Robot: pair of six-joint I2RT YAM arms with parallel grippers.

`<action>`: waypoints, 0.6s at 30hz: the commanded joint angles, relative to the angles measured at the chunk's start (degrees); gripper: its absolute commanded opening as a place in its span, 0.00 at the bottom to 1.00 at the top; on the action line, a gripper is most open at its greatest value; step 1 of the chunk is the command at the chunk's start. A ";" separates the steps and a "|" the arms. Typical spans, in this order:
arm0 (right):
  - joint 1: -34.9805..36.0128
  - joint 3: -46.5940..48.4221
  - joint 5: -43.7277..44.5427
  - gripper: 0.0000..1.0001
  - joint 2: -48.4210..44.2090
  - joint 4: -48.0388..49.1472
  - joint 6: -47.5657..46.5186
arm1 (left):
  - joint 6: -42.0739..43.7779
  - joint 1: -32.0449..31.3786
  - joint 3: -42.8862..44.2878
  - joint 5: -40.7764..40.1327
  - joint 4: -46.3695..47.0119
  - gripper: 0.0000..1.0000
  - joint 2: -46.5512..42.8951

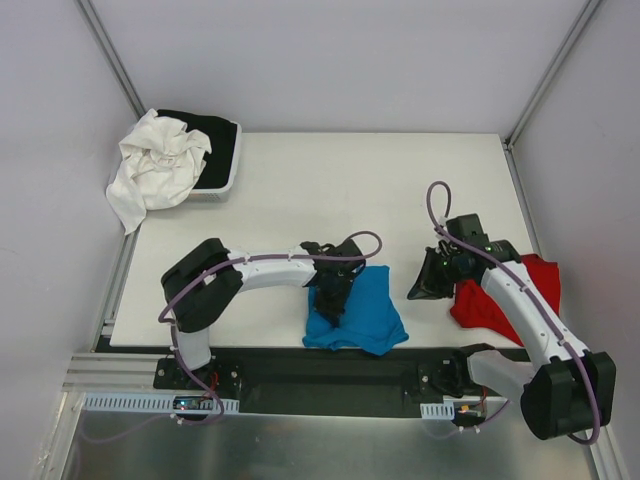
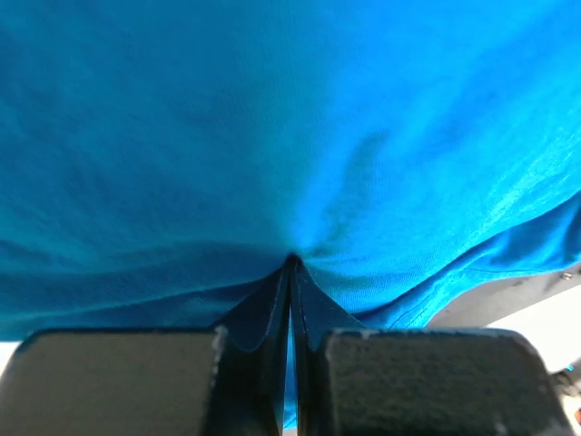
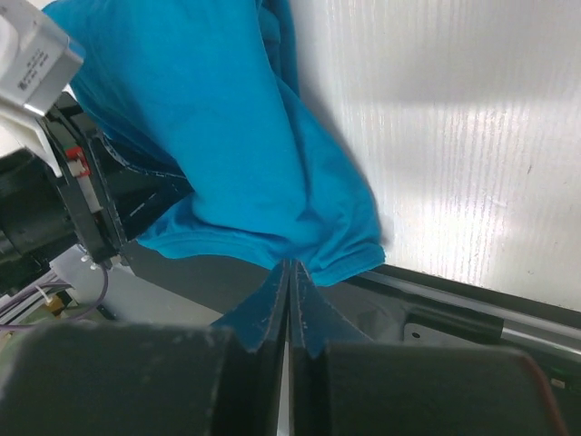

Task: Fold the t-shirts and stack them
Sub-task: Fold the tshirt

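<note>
We judge that neither shirt is stacked yet; the turquoise t-shirt point(image 1: 368, 312) lies loosely folded directly beneath the left gripper point(image 2: 290, 269), whose jaws are closed with the cloth puckering at their tips, apparently pinched; the right gripper point(image 3: 289, 269) is closed on nothing, with the blue cloth just ahead of it; the red t-shirt point(image 1: 505, 300) sits crumpled behind it, under its arm; a white garment point(image 1: 155, 168) and a black garment point(image 1: 215, 128) in a tray point(image 1: 235, 165) lie far beyond both grippers and obstruct nothing.

Free: table point(image 1: 340, 185) centre and far right corner, open passage there. Blocked: tray point(image 1: 236, 158) with white garment point(image 1: 160, 165) spilling over the far left corner; left arm point(image 1: 265, 270) and blue t-shirt point(image 1: 375, 310) along the near edge; right arm point(image 1: 520, 300) over red t-shirt point(image 1: 540, 272) at the right edge.
</note>
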 commanded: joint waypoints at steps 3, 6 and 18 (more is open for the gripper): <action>0.24 1.53 1.96 0.03 -3.39 -3.59 0.78 | -0.48 7.64 -6.61 -0.39 3.59 0.00 -0.32; 0.24 1.35 1.87 0.02 -3.66 -3.24 0.96 | 1.71 11.86 -8.20 -0.74 3.50 0.00 -2.43; 0.24 0.83 1.00 0.03 -3.13 -2.01 1.22 | 4.10 21.80 -15.58 -2.94 0.25 0.00 -9.99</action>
